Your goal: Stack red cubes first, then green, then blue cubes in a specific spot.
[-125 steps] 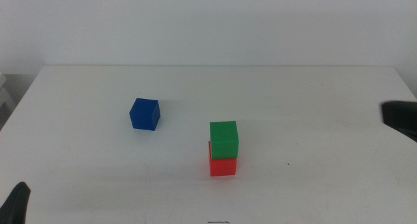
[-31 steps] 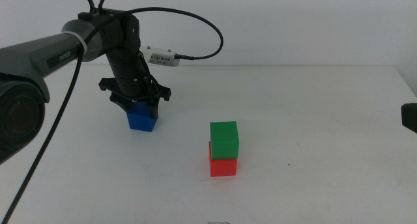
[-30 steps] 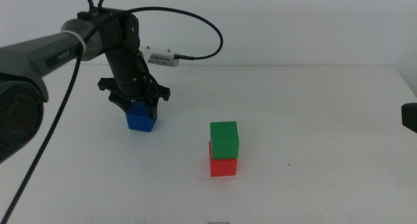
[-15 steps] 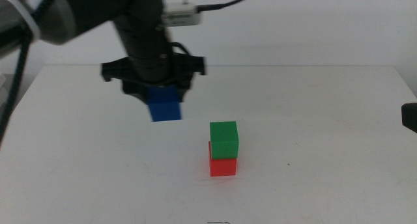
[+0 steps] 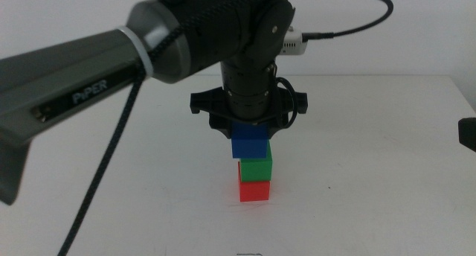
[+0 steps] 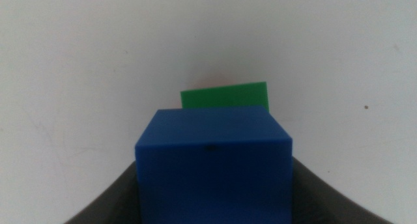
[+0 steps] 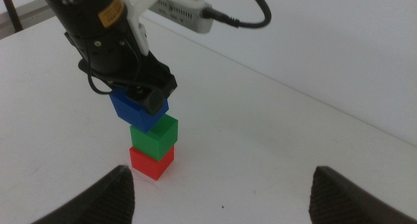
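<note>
The red cube (image 5: 254, 190) sits nearest on the white table (image 5: 372, 174), the green cube (image 5: 256, 167) squared on top. The left gripper (image 5: 249, 129) hangs over them clamped on the blue cube (image 5: 249, 143) (slightly left of centre, apparently to finish the stack). The right gripper (image 7: 221, 185) waits far right, spread apart. No containers.

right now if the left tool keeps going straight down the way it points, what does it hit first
Probably the green cube. The left tool points down, shut on the blue cube, which hangs just over the green cube atop the red cube. The blue cube's underside would land there first, though it looks slightly offset.
</note>
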Controlling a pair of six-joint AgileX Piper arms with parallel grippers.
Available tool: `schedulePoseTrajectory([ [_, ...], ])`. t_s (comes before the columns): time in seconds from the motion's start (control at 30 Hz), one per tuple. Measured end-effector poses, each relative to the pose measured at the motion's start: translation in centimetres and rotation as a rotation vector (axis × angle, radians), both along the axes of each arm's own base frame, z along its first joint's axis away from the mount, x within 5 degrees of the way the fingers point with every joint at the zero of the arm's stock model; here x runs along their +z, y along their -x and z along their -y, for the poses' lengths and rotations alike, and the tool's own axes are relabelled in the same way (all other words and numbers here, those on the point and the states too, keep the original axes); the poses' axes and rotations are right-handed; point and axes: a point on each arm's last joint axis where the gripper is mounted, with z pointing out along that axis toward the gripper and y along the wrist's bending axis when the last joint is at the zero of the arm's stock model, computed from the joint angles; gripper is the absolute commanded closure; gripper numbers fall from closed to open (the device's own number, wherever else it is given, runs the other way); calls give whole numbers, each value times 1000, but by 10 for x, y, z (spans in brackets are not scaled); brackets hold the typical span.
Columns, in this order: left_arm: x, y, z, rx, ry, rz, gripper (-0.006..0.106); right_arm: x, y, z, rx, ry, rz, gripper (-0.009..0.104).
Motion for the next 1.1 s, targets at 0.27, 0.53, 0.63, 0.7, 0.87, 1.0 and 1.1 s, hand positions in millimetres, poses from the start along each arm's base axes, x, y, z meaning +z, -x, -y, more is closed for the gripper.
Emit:
schedulePoseTrajectory([
  [0.27, -14, -7, 7, -8, -3, 2, 102, 0, 0, 0, 0, 0, 0, 7],
  [0.53, -17, -9, 9, -15, 2, 9, 102, 0, 0, 0, 0, 0, 0, 7],
  [0.63, -17, -9, 10, -16, 8, 14, 102, 0, 0, 0, 0, 0, 0, 7],
  [0.7, -16, -9, 10, -17, 13, 14, 100, 0, 0, 0, 0, 0, 0, 7],
  [0.87, -17, -8, 10, -15, 11, 4, 82, 0, 0, 0, 0, 0, 0, 7],
  [1.0, -17, -7, 9, -12, 0, -8, 68, 0, 0, 0, 0, 0, 0, 7],
  [1.1, -18, -7, 8, -11, -9, -14, 57, 0, 0, 0, 0, 0, 0, 7],
])
